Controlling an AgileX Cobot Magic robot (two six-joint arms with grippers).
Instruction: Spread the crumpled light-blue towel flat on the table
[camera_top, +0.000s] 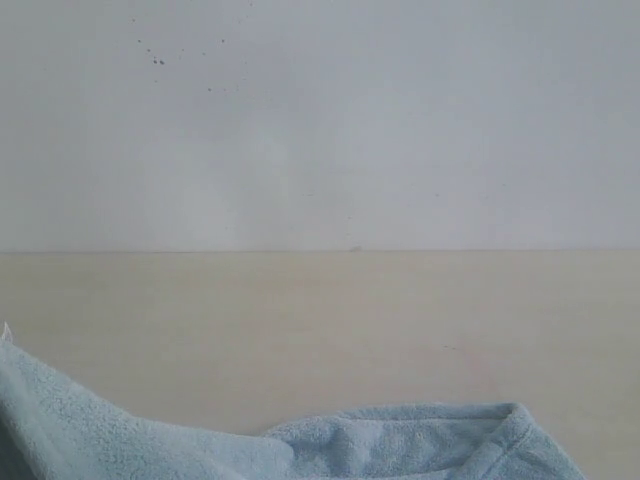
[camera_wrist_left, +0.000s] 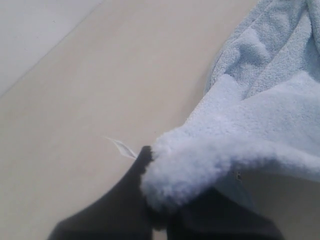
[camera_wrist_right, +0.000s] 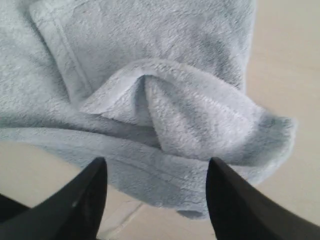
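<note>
The light-blue fluffy towel (camera_top: 400, 445) lies crumpled along the near edge of the cream table (camera_top: 320, 320), with a raised part (camera_top: 70, 420) at the left. In the left wrist view my left gripper (camera_wrist_left: 165, 200) is shut on a bunched corner of the towel (camera_wrist_left: 260, 110), held well above the tabletop. A small white tag (camera_wrist_left: 122, 146) sticks out beside the fingertip. My right gripper (camera_wrist_right: 157, 165) stands open, its dark fingers apart just short of a folded-over hemmed corner of the towel (camera_wrist_right: 150, 60). Nothing is between them. Neither gripper shows in the exterior view.
A white wall (camera_top: 320, 120) meets the far edge of the table. Bare tabletop (camera_wrist_left: 100, 90) stretches beyond the towel toward the wall.
</note>
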